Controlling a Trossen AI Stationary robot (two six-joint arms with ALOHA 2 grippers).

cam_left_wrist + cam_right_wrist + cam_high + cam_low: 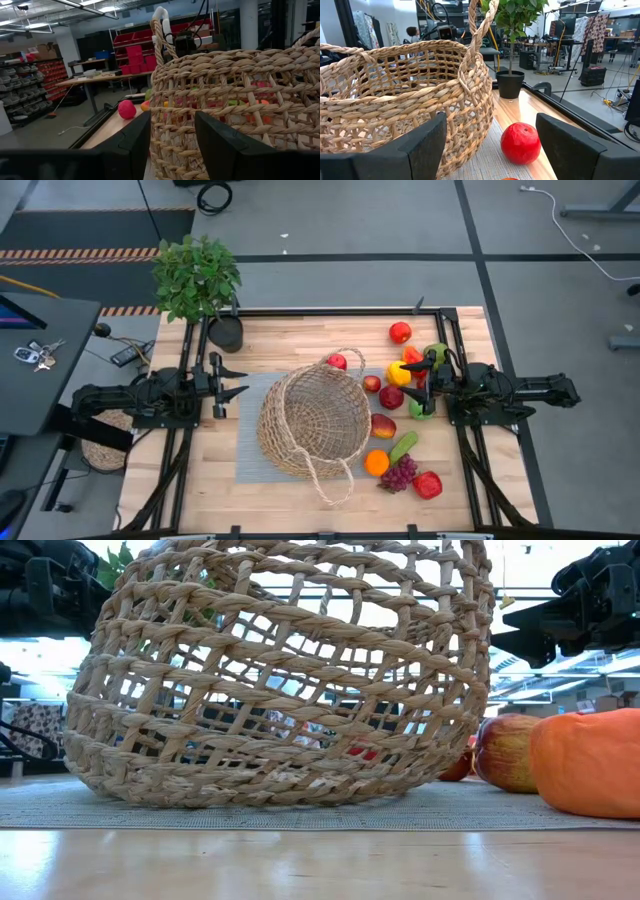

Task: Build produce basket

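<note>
The tan wicker basket (315,420) stands upright on a grey mat (250,465) at the table's middle; it fills the low view (280,680). The produce lies to its right: red apples (400,332), a yellow pepper (399,373), a green apple (436,352), a cucumber (403,446), an orange (377,463), grapes (398,475) and a red pepper (427,485). My left gripper (238,382) is open and empty just left of the basket (240,100). My right gripper (412,376) is open and empty over the produce, facing a red apple (520,143) beside the basket (405,100).
A leafy potted plant (200,280) in a black pot (226,333) stands at the table's far left corner. A black frame rail (455,340) runs along the table's sides. Bare wood shows at the table's near edge (300,510).
</note>
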